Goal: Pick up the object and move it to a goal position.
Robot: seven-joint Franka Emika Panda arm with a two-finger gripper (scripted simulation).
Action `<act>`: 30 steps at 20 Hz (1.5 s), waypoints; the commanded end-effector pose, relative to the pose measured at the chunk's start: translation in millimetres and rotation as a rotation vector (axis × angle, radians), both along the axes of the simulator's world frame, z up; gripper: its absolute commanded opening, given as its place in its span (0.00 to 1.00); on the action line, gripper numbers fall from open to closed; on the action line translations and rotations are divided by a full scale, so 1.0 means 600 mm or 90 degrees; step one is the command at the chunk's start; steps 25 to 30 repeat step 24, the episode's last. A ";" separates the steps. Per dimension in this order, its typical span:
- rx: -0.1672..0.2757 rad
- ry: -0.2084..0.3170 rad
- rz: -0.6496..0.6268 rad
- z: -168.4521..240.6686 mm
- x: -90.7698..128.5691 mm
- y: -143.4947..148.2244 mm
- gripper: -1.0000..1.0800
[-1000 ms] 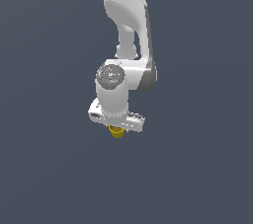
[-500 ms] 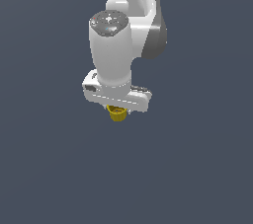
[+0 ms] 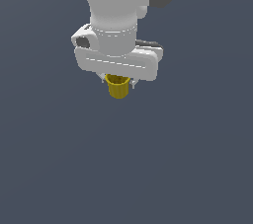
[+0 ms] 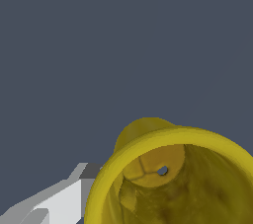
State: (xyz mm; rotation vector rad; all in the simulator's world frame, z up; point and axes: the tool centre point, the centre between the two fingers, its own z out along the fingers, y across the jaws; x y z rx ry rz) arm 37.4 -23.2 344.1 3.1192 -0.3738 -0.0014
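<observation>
Gripper (image 3: 118, 83): I am seeing the fingers (image 4: 59, 201) closing on the yellow cup, holding it.
Yellow cup (image 3: 118, 86): it is hanging just beneath the white hand, against the plain dark background.

The end effector (image 3: 118, 81) hides the yellow cup's (image 3: 118, 88) top; fingertips barely visible.

The white arm (image 3: 118, 6) comes down from the top of the exterior view, with the wrist pointing straight down. The gripper (image 3: 118, 81) hangs under the wide white hand body, and its short fingers are closed on the cup (image 3: 118, 87). In the wrist view one light finger (image 4: 59, 201) is partly seen beside the cup.
</observation>
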 end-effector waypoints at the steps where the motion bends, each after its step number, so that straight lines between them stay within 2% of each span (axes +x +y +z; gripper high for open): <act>1: 0.000 0.000 0.000 0.049 -0.006 0.003 0.00; 7: 0.000 0.000 0.000 0.143 -0.015 0.009 0.00; 14: 0.000 -0.001 0.000 0.209 -0.020 0.014 0.00; 30: 0.000 -0.001 0.000 0.234 -0.019 0.015 0.00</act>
